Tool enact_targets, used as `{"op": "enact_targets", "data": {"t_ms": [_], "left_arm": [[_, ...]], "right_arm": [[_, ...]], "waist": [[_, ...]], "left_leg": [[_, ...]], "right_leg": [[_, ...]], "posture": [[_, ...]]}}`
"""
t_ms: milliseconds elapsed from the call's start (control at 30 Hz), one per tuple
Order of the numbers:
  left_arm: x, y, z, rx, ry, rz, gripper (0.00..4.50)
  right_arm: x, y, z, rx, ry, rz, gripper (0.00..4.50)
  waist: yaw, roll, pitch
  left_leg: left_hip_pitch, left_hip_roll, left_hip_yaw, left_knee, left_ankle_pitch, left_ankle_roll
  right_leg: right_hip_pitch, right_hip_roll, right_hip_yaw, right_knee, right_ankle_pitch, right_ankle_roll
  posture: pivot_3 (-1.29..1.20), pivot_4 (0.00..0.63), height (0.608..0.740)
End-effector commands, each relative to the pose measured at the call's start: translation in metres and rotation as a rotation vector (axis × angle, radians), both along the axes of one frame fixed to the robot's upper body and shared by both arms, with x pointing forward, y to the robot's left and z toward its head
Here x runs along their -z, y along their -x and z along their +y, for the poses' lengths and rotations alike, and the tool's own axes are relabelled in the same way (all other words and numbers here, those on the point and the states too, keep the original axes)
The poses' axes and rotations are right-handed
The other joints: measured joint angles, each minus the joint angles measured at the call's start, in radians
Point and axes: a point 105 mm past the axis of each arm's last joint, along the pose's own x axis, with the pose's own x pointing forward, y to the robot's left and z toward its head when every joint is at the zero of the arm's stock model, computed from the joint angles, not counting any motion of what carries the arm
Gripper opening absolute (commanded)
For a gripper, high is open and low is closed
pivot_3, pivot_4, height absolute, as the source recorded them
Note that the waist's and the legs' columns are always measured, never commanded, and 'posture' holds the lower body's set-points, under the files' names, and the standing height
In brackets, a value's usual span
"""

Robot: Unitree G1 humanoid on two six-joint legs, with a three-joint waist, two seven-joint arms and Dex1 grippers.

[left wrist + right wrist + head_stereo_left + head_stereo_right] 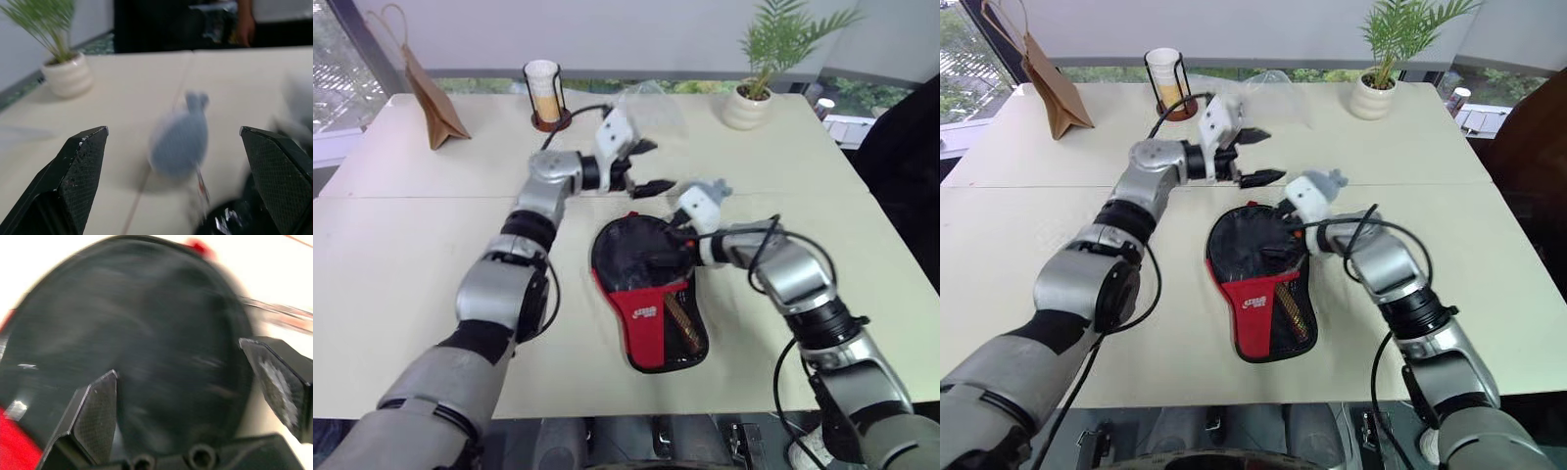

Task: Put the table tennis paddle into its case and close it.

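Note:
The case [641,257], a black paddle-shaped pouch with a red panel [646,308], lies flat in the middle of the table. The table tennis paddle is inside it: its striped handle [683,325] shows through the mesh pocket, and the blade is hidden. My left gripper [644,166] hangs in the air just beyond the case's round end, open wide with nothing between its fingers [80,171]. My right gripper [674,248] is over the case's round end on the right side. Its fingers [95,413] are spread above the black fabric [146,347] and hold nothing.
A brown paper bag [431,98] stands at the far left. A cup in a wire holder [543,93], a clear plastic bag [651,108] and a potted plant [754,93] line the far edge. A person's hand [247,27] shows beyond the table.

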Motion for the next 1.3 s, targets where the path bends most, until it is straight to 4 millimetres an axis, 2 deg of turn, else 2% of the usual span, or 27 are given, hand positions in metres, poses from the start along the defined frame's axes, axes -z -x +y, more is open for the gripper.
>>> {"op": "enact_targets", "data": {"t_ms": [33, 200, 300, 500, 767, 1000, 1133, 1300], "left_arm": [[-0.010, 0.018, -0.005, 0.106, 0.004, -0.077, 4.46], [0.014, 0.041, -0.009, 0.183, -0.045, -0.067, 4.46], [0.026, 0.052, -0.014, 0.208, -0.077, -0.061, 4.46], [0.049, 0.065, -0.017, 0.209, -0.163, -0.080, 4.46], [0.073, 0.061, -0.008, 0.139, -0.237, -0.044, 4.46], [0.096, 0.062, -0.006, 0.106, -0.283, 0.005, 4.46], [0.098, 0.061, -0.007, 0.090, -0.287, 0.009, 4.46], [0.099, 0.060, -0.008, 0.081, -0.285, 0.010, 4.46]], "right_arm": [[-0.054, 0.000, -0.005, -0.011, -0.062, -0.119, 4.50], [-0.087, -0.006, -0.021, 0.019, -0.069, -0.191, 4.50], [-0.093, -0.011, -0.029, 0.024, -0.052, -0.213, 4.50], [-0.082, -0.035, -0.050, 0.021, 0.045, -0.230, 4.50], [-0.077, -0.060, -0.066, -0.025, 0.092, -0.236, 4.50], [-0.068, -0.067, -0.062, -0.095, 0.107, -0.173, 4.50], [-0.058, -0.070, -0.057, -0.131, 0.132, -0.135, 4.50], [-0.043, -0.081, -0.059, -0.086, 0.175, -0.118, 4.50]], "waist": [[0.001, 0.001, 0.000], [0.002, 0.001, 0.001], [0.002, 0.001, 0.001], [-0.001, 0.001, 0.001], [-0.002, 0.001, 0.001], [-0.001, 0.002, 0.001], [-0.001, 0.002, 0.001], [-0.001, 0.002, 0.001]], "left_leg": [[-0.002, 0.000, 0.000, 0.000, 0.000, 0.000], [-0.004, 0.000, 0.000, -0.002, 0.000, 0.000], [-0.003, 0.000, 0.000, -0.001, 0.000, 0.000], [-0.001, 0.000, 0.000, 0.001, 0.000, 0.000], [0.001, 0.000, 0.001, 0.000, 0.001, 0.001], [0.004, 0.000, 0.001, 0.000, 0.001, 0.001], [0.006, 0.000, 0.001, 0.001, 0.001, 0.001], [0.006, 0.000, 0.001, 0.001, 0.001, 0.001]], "right_leg": [[-0.002, 0.001, 0.000, 0.000, 0.000, 0.000], [-0.003, 0.002, -0.001, -0.001, 0.000, 0.000], [-0.002, 0.002, 0.000, -0.001, 0.000, 0.000], [0.000, 0.001, 0.000, 0.000, 0.000, 0.000], [0.000, 0.002, 0.001, 0.001, 0.000, 0.000], [0.003, 0.002, 0.001, 0.001, 0.000, 0.000], [0.006, 0.002, 0.001, 0.001, 0.000, 0.000], [0.006, 0.001, 0.001, 0.001, 0.000, 0.000]], "posture": [[0.00, 0.150, 0.734], [0.00, 0.150, 0.734], [0.00, 0.150, 0.734], [0.00, 0.150, 0.734], [0.00, 0.150, 0.734], [0.00, 0.150, 0.734], [0.00, 0.150, 0.734], [0.00, 0.150, 0.734]]}}
